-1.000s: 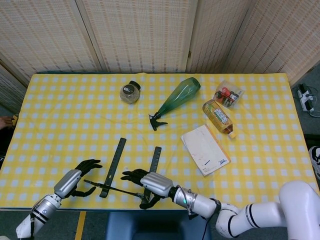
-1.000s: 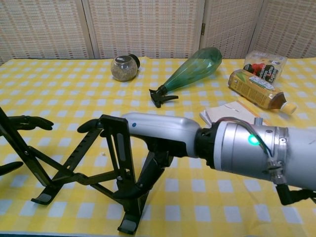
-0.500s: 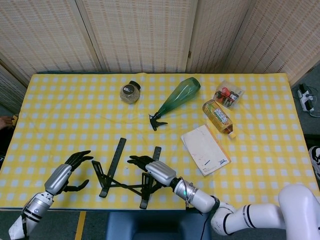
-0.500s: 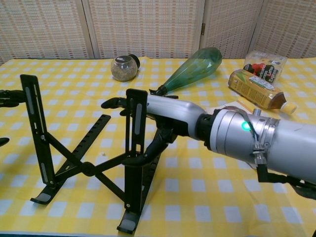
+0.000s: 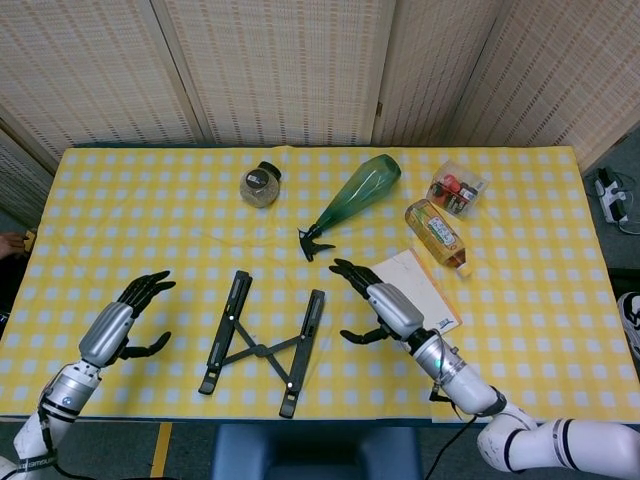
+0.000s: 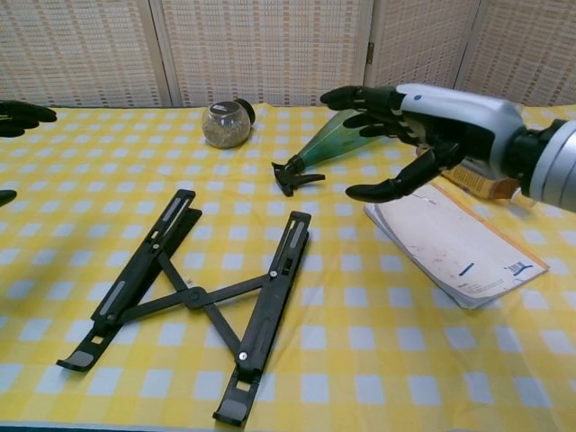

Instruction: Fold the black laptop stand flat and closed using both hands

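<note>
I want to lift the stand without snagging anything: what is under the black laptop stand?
Only the yellow checked tablecloth shows under the black laptop stand, visible through the gaps between its bars. The cloth directly beneath the bars is covered. Neither hand touches the stand.

glass jar | green spray bottle | tea bottle | notebook
</note>
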